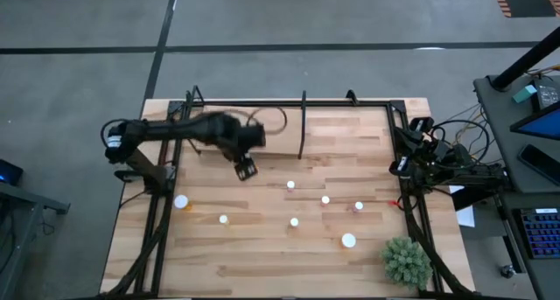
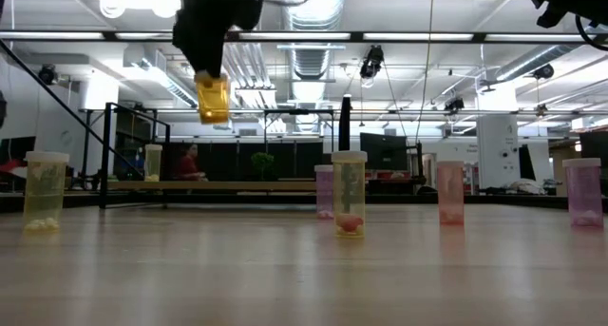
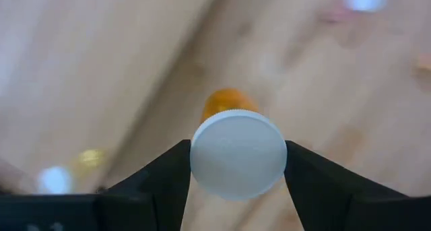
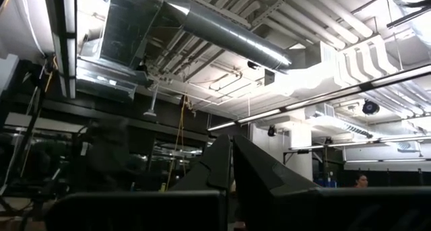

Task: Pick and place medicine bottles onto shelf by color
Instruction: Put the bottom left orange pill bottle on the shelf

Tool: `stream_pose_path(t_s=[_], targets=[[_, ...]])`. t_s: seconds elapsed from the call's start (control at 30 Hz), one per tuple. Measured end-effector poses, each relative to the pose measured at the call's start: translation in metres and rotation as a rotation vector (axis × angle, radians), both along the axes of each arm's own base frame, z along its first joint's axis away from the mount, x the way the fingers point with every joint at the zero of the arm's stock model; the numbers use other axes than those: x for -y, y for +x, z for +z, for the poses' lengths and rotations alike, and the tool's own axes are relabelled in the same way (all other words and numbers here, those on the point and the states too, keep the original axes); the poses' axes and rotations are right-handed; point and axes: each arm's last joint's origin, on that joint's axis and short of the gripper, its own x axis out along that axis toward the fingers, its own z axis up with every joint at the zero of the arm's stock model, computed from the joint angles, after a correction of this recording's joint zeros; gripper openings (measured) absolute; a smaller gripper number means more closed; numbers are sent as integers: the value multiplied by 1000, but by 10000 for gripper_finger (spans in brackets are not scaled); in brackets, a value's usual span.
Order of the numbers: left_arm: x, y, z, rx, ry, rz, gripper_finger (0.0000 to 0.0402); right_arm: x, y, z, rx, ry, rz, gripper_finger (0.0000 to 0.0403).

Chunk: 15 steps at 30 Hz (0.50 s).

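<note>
Up above the tabletop, left side: left gripper [image 1: 246, 170] hangs in the air, clamped on a small orange-yellow medicine bottle with a white cap [image 3: 237, 152].
Grip: the two dark fingers [image 3: 159, 184] press the cap from both sides, orange body poking out beyond it; in the low view the bottle [image 2: 213, 100] is well off the wood.
Other bottles on the table: a loose scatter of little white-capped bottles, e.g. one nearest the gripper [image 1: 290, 185], one beside the left arm's frame [image 1: 180, 202], a pinkish one [image 1: 358, 206], and a bigger cap toward the front [image 1: 348, 240].
Low view extras: a clear yellowish bottle with red bits at its bottom [image 2: 349, 193] stands upright in the middle, pinkish ones [image 2: 449, 192] off to the side.
Shelf: thin black upright post [image 1: 303, 125] at the back of the table; can't really pick the paler board out from the tabletop.
Plant: green spiky plant [image 1: 406, 261] at the front right corner.
Right gripper: parked at the right edge [image 1: 404, 164], fingers pinched together, pointing up at ceiling ducts.
</note>
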Motion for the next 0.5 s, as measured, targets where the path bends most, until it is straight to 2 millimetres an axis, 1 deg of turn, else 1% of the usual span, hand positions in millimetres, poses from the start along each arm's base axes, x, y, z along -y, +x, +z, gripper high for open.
stream_pose_path(t_s=[0.13,0.23,0.33,0.5], targets=[[-34,-8,-7,-33,21,97,200,0,0,0,0,-2,-2,9],[-52,-14,-9,-43,21,147,200,0,0,0,2,-6,-6,9],[-65,-20,-12,-55,18,175,200,0,0,0,1,-7,-6,9],[-76,-25,-23,-81,9,209,200,0,0,0,1,-7,-6,9]])
